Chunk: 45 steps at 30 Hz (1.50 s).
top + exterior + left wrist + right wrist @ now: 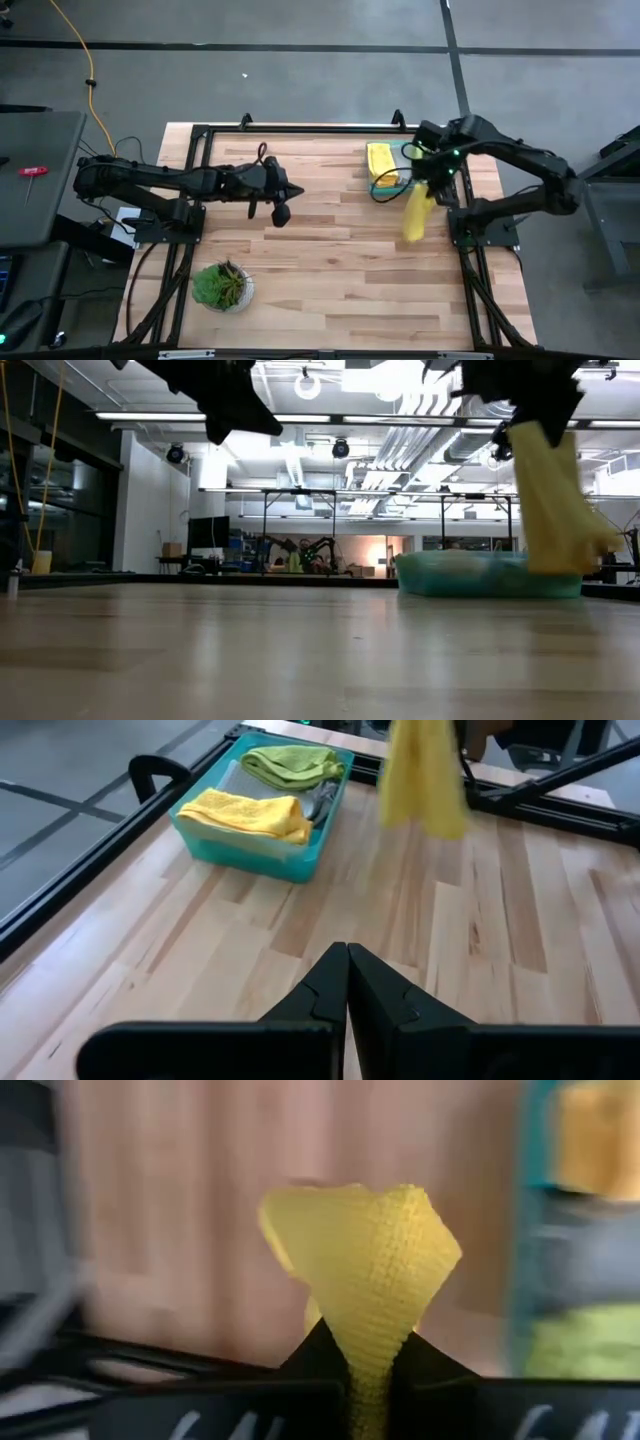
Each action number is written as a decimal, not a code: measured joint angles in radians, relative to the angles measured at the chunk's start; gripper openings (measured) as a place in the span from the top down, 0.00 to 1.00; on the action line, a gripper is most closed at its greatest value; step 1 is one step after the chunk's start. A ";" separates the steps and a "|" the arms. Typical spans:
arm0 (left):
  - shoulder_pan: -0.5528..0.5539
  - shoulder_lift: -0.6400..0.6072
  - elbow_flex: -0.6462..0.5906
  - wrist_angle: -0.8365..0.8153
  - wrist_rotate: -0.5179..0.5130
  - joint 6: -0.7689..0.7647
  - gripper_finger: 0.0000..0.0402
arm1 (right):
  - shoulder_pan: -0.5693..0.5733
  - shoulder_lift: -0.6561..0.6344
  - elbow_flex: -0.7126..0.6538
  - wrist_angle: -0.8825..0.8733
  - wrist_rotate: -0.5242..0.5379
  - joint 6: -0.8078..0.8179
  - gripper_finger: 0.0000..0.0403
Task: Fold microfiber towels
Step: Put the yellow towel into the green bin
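From above, my right gripper [428, 180] pinches a yellow towel [417, 212] that dangles over the table [340, 270] near its right edge; I fear a thin hold letting it slip. At table height, the towel's hem could snag the bin [480, 576]. Left wrist: left gripper [347, 982] pressed together, bin holding folded yellow [245, 813] and green cloths [290, 764]. Right wrist: fingers clamp the towel [365, 1260]

A bright yellow towel [418, 212] is pinched at its top by the right gripper [432, 178], hanging limp below it, while folded yellow [247, 812] and lime [292, 764] towels are seen just beside.
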 joint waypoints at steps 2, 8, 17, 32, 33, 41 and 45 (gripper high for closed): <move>0.002 0.000 0.000 0.000 0.000 -0.012 1.00 | -0.035 0.043 0.027 -0.001 0.088 -0.058 1.00; 0.002 0.000 0.000 -0.001 -0.001 -0.020 1.00 | -0.147 0.187 0.103 0.011 0.178 -0.202 1.00; 0.002 0.000 0.000 -0.001 -0.001 -0.021 1.00 | -0.245 0.327 0.131 0.191 0.316 -0.293 1.00; 0.000 0.000 0.000 -0.009 0.000 -0.021 1.00 | -0.279 0.518 0.131 0.415 0.467 -0.263 1.00; 0.000 0.000 0.000 -0.009 0.000 -0.021 1.00 | -0.281 0.526 0.131 0.429 0.475 -0.263 1.00; 0.000 -0.001 0.001 -0.037 0.011 -0.021 1.00 | -0.291 0.571 0.131 0.488 0.615 -0.265 1.00; 0.000 -0.001 0.001 -0.058 0.013 -0.021 1.00 | -0.297 0.580 0.131 0.497 0.606 -0.239 1.00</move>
